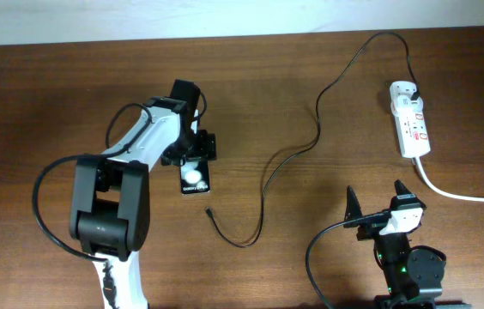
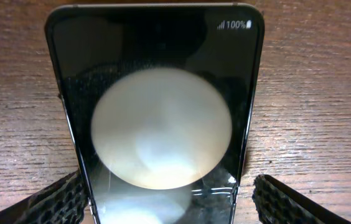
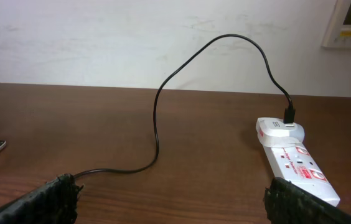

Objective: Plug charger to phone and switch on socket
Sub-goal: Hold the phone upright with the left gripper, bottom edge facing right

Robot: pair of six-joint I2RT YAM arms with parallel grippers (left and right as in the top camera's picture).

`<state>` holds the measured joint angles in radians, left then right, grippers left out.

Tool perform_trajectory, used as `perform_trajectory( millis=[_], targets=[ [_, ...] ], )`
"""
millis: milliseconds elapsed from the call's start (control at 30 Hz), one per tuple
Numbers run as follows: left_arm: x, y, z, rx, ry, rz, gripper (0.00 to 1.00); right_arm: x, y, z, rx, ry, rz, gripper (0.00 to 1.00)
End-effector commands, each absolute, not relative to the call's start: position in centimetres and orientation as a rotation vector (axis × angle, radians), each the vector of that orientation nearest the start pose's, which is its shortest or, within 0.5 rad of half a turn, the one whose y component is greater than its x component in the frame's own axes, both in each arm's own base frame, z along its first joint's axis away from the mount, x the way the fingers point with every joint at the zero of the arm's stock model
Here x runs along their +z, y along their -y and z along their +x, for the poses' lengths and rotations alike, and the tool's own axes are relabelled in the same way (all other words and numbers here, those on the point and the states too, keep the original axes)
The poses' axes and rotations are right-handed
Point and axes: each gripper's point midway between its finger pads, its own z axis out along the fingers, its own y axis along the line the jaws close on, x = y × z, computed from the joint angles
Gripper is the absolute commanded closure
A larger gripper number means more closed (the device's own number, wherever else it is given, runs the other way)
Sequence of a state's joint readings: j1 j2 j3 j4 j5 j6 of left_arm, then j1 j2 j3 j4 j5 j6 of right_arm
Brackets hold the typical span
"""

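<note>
Plainly, the left pincer [image 2: 169, 182] stood spread astride the phone [image 2: 163, 124], a ribbed finger [image 2: 57, 199] beside each long edge, neither visibly pressing; the phone lay flat on the desk [image 1: 45, 94] between them, its far end reaching ahead of the fingertips. The right pincer [image 1: 377, 199] was spread too and held nothing; the socket [image 1: 411, 120] lay ahead of it and to its right, and the charger [image 3: 157, 124] trailed from there across to its left. The connector tip [image 1: 208, 211] lay loose beyond the phone's near end, near it but apart. The phone looked glossy, slippery and breakable, so best gripped by its edges; the cable seemed light and limp, so I judged the stiff tip the place to pinch.
</note>
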<state>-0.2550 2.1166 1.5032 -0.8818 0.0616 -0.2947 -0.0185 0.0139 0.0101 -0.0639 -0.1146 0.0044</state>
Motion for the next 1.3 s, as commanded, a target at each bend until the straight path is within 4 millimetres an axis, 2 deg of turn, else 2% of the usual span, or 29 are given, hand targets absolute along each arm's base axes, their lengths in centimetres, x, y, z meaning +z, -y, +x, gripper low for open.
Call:
perform_trajectory(
  millis=[0,67,100,167,267,333,433,500,567,600,633,667,700,733,800,833,867,900,1033,1133,1267],
  targets=[
    [-1.7,11.2,37.7,0.007,-3.136,-0.089,0.11,15.8,-1.8,24.5,0.101,-1.641,-0.070,0.01],
    [-1.7,12.1,37.5,0.022,-3.131,-0.048,0.09,15.8,-1.8,24.5,0.101,-1.641,-0.069,0.01],
    [-1.7,12.1,37.4,0.061,-3.126,-0.034,0.04,15.8,-1.8,24.5,0.101,-1.641,-0.069,0.01],
    [-1.7,11.8,37.3,0.087,-3.122,-0.094,0.01,15.8,-1.8,24.5,0.101,-1.641,-0.069,0.01],
    [-1.8,11.8,37.1,0.090,-3.127,-0.099,0.03,15.8,-1.8,24.5,0.101,-1.641,-0.069,0.01],
    [-2.0,11.6,36.8,0.101,-3.134,-0.098,0.09,15.8,-1.8,24.5,0.101,-1.641,-0.069,0.01],
    [-2.1,10.5,37.1,0.150,-3.121,-0.129,0.04,15.8,-1.8,24.5,0.101,-1.641,-0.069,0.01],
    [-2.1,10.3,37.3,0.148,-3.119,-0.138,0.07,15.8,-1.8,24.5,0.101,-1.641,-0.069,0.01],
    [-2.1,10.3,37.2,0.147,-3.119,-0.135,0.16,15.8,-1.8,24.5,0.101,-1.641,-0.069,0.01],
    [-2.1,10.4,37.2,0.147,-3.119,-0.133,0.25,15.8,-1.8,24.5,0.101,-1.641,-0.070,0.01],
    [-2.1,10.4,37.2,0.146,-3.119,-0.132,0.25,15.8,-1.8,24.5,0.101,-1.641,-0.069,0.01],
    [-2.1,10.4,37.2,0.146,-3.119,-0.132,0.20,15.8,-1.8,24.5,0.101,-1.641,-0.069,0.02],
    [-2.1,10.4,37.2,0.146,-3.119,-0.132,0.07,15.8,-1.8,24.5,0.101,-1.641,-0.070,0.01],
    [-2.1,10.4,37.2,0.146,-3.118,-0.131,0.01,15.8,-1.8,24.5,0.101,-1.641,-0.069,0.01],
    [-2.1,10.4,37.2,0.146,-3.119,-0.131,0.01,15.8,-1.8,24.5,0.101,-1.641,-0.069,0.01],
    [-2.1,10.4,37.2,0.146,-3.119,-0.131,0.07,15.8,-1.8,24.5,0.101,-1.641,-0.069,0.01],
    [-2.1,10.4,37.2,0.147,-3.119,-0.131,0.21,15.8,-1.8,24.5,0.101,-1.641,-0.069,0.01],
    [-2.1,10.4,37.2,0.147,-3.118,-0.131,0.26,15.8,-1.8,24.5,0.101,-1.641,-0.069,0.01],
    [-1.9,10.4,37.3,0.146,-3.118,-0.131,0.28,15.8,-1.8,24.5,0.101,-1.641,-0.069,0.01],
    [0.1,10.6,37.9,0.120,-3.076,-0.134,0.30,15.8,-1.8,24.5,0.101,-1.641,-0.069,0.01],
    [4.8,10.4,39.1,0.053,-2.961,-0.148,0.37,15.8,-1.8,24.5,0.101,-1.641,-0.069,0.01]
  ],
)
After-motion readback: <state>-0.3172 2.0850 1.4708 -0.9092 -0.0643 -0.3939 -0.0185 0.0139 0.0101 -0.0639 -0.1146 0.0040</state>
